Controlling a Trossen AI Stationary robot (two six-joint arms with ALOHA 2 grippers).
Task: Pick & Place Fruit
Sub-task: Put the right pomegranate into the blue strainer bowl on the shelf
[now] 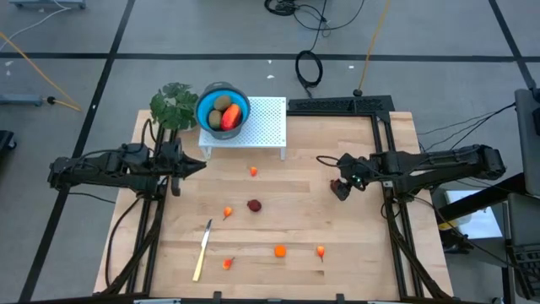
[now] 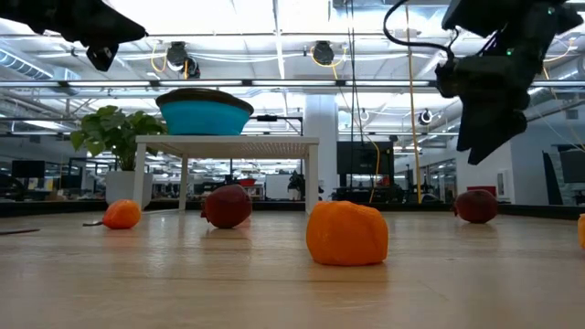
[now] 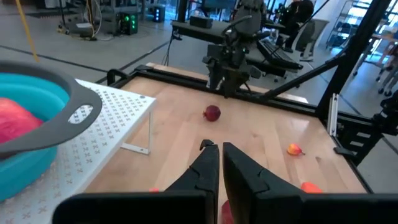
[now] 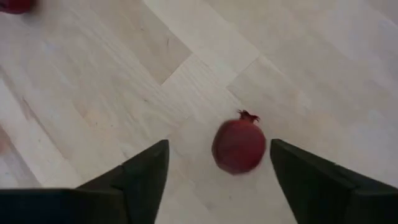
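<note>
Dark red fruit [image 4: 239, 147] lies on the table [image 4: 93, 93] beneath the open right end effector [image 4: 217, 165]

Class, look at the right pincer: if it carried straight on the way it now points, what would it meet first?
Most likely the dark red round fruit lying on the table, between the open fingers of the right pincer. How far above the fruit it hangs is unclear.

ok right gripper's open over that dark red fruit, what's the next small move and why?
Probably lower the right gripper straight down, then close. Its fingers stand open with the dark red fruit lying on the table between them, not yet gripped. The left gripper waits shut by the blue bowl, clear of the path.
</note>
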